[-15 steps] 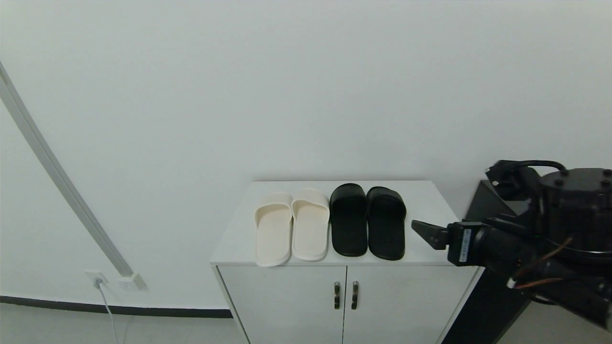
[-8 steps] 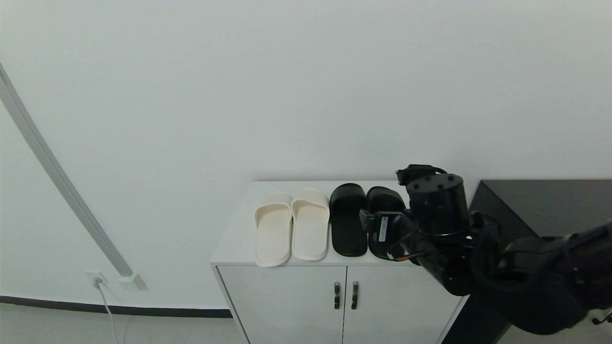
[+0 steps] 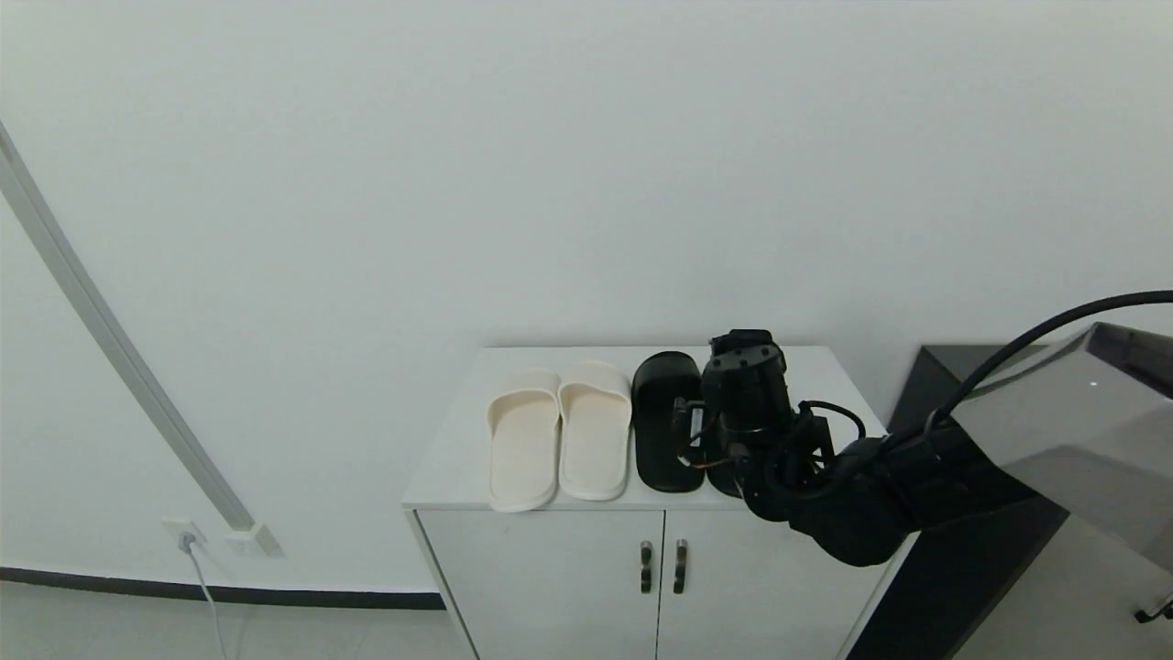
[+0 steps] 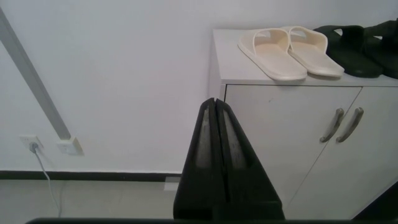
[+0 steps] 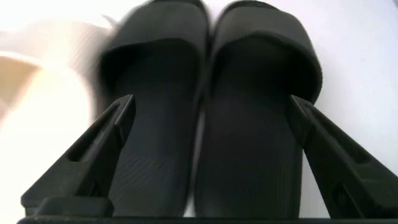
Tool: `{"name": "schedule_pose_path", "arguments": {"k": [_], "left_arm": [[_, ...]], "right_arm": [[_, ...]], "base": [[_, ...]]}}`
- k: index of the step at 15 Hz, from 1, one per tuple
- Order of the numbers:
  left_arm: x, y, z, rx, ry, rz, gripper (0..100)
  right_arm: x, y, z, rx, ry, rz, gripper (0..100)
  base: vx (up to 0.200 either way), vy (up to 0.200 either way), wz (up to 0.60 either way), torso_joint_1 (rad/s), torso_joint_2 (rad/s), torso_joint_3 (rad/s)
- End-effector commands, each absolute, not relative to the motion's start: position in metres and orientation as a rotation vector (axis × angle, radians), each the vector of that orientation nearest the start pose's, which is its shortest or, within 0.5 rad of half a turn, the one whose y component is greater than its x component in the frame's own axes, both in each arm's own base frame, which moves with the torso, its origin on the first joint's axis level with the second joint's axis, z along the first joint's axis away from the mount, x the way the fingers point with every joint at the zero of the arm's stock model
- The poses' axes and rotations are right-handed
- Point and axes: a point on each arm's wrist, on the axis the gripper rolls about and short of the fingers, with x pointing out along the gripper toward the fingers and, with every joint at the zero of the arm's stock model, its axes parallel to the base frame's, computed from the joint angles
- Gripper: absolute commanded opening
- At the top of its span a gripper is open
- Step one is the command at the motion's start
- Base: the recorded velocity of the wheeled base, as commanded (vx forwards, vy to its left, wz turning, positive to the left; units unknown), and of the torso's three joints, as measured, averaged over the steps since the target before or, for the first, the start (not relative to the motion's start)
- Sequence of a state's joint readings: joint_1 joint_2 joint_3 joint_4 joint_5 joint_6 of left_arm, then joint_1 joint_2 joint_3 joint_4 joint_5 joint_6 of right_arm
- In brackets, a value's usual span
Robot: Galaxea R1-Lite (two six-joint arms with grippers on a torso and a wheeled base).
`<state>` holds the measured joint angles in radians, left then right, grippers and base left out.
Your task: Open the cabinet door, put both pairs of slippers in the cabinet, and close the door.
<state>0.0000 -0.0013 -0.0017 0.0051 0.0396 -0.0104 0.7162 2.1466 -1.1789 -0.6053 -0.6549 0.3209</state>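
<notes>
A white cabinet [image 3: 458, 458] stands against the wall with both doors shut and two dark handles [image 3: 663, 566] at the middle seam. On its top lie a pair of white slippers [image 3: 559, 435] and, to their right, a pair of black slippers [image 3: 667, 422]. My right arm's wrist [image 3: 747, 394] hangs over the right black slipper and hides most of it. In the right wrist view my right gripper [image 5: 211, 155] is open wide, its fingers [image 5: 112, 130] straddling both black slippers [image 5: 249, 106] from just above. My left gripper [image 4: 216, 106] is shut and empty, low and left of the cabinet [image 4: 280, 118].
A black piece of furniture [image 3: 926, 385] stands right of the cabinet. A grey cable duct [image 3: 110, 339] runs slantwise down the wall to a socket with a plugged cable [image 3: 186, 536]. Bare floor lies left of the cabinet.
My right arm has swung in from the right, across the cabinet's top, and now sits over the black slippers. The slippers and doors have not moved.
</notes>
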Motion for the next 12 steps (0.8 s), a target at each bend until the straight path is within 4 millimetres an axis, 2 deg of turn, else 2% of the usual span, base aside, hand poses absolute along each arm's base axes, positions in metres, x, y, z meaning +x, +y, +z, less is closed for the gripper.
{"name": "schedule_pose_path", "arguments": {"k": [1,6,12], "left_arm": [[-0.023,0.001,0.075,-0.011,0.003,0.04,0],[-0.023,0.001,0.075,-0.012,0.003,0.04,0],[-0.023,0.001,0.075,-0.012,0.004,0.04,0]], "right_arm": [[0.338,0.267,0.103,0.084,0.292,-0.003,100],[0.361,0.276,0.088,0.064,0.282,-0.013,100],[0.398,0.279,0.079,0.07,0.235,-0.045,100]], "base": [[0.0,0.0,0.0,0.0,0.0,0.0],[0.0,0.0,0.0,0.0,0.0,0.0],[0.0,0.0,0.0,0.0,0.0,0.0]]}}
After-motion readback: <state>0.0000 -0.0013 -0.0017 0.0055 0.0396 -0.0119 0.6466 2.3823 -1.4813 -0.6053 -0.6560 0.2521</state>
